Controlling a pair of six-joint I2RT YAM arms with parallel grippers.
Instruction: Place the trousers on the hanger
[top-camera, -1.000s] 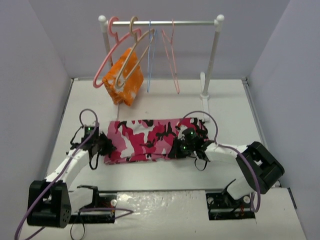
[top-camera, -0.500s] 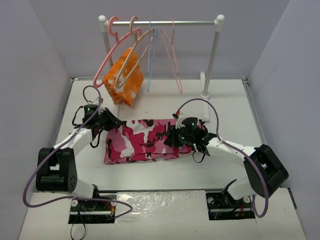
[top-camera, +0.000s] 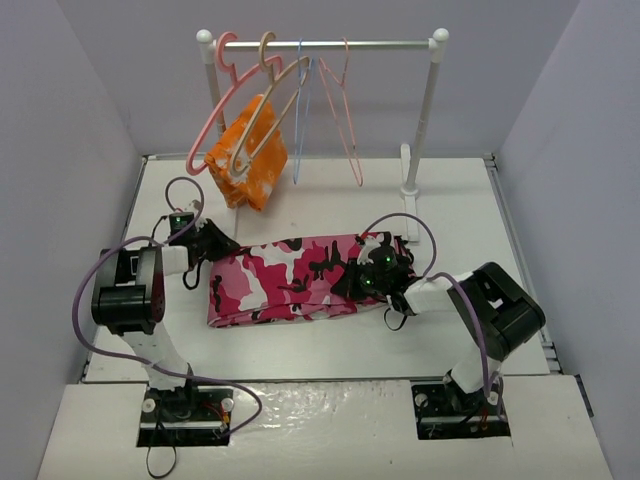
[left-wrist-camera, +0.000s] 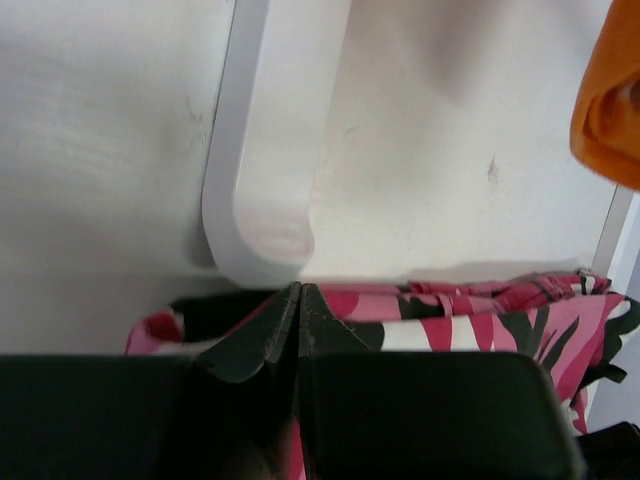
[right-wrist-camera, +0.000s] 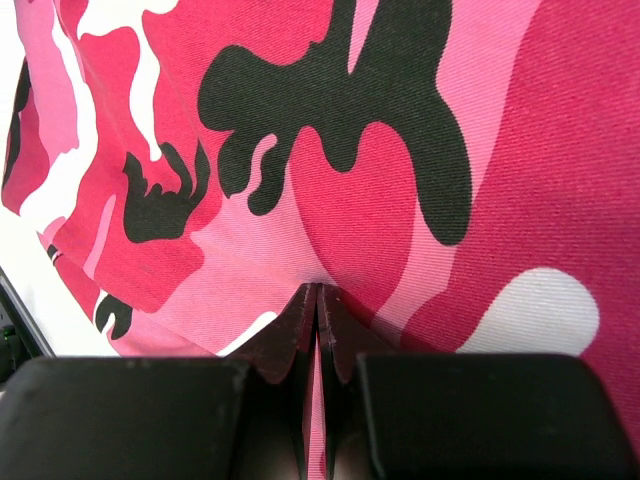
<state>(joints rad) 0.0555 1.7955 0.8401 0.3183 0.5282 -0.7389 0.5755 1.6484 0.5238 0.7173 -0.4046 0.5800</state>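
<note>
The camouflage trousers (top-camera: 290, 282) lie folded flat across the middle of the table. My left gripper (top-camera: 216, 246) is at their far left corner, jaws shut, and a strip of the pink cloth (left-wrist-camera: 480, 320) shows between the fingers (left-wrist-camera: 298, 292). My right gripper (top-camera: 374, 274) rests on the right part of the trousers (right-wrist-camera: 400, 150), shut, with a fold of fabric pinched at its tips (right-wrist-camera: 317, 290). The beige hanger (top-camera: 268, 112) hangs tilted on the rail at the back, with an orange-and-white cloth (top-camera: 250, 158) against it.
A white rack with a metal rail (top-camera: 380, 45) stands at the back, its right post (top-camera: 428, 110) behind the trousers. A thick pink hanger (top-camera: 212, 118) and thin blue and pink wire hangers (top-camera: 345, 120) hang on it. A white rack foot (left-wrist-camera: 262, 190) lies just beyond my left gripper.
My left gripper moved from the trousers' near left edge to their far left corner, its arm folding back. The right gripper shifted slightly away from the bases, and the cloth's far edge bunched a little.
</note>
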